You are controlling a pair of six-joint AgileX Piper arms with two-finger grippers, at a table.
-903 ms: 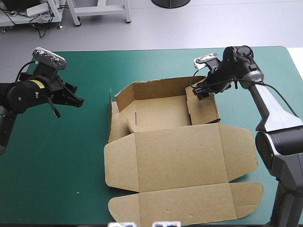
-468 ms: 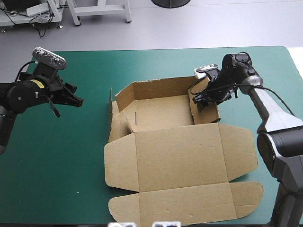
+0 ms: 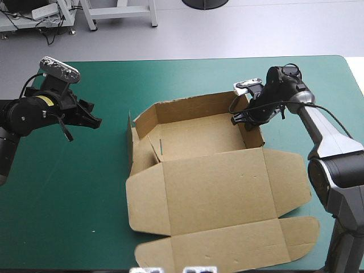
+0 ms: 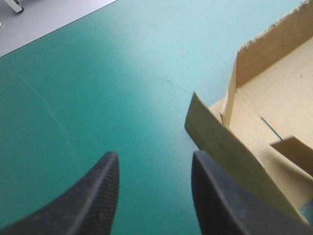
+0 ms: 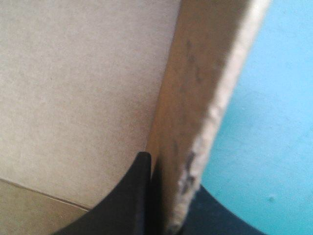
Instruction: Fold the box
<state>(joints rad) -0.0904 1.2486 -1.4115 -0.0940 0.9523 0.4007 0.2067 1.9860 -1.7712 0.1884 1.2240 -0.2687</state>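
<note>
Right wrist view: box (image 5: 195,88) wall clamped in right end effector (image 5: 168,193).

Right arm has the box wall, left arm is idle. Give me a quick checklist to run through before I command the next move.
1. Right gripper grip on the box: ok, shut on the right wall.
2. Left gripper free: ok, open over the teal-green cover, apart from the box.
3. Back wall upright: ok.
4. Left flap tucked: not ok, it leans outward, loose.
5. Lid flat on the table: ok.
6. Right wall upright: ok, the gripper holds it.
</note>
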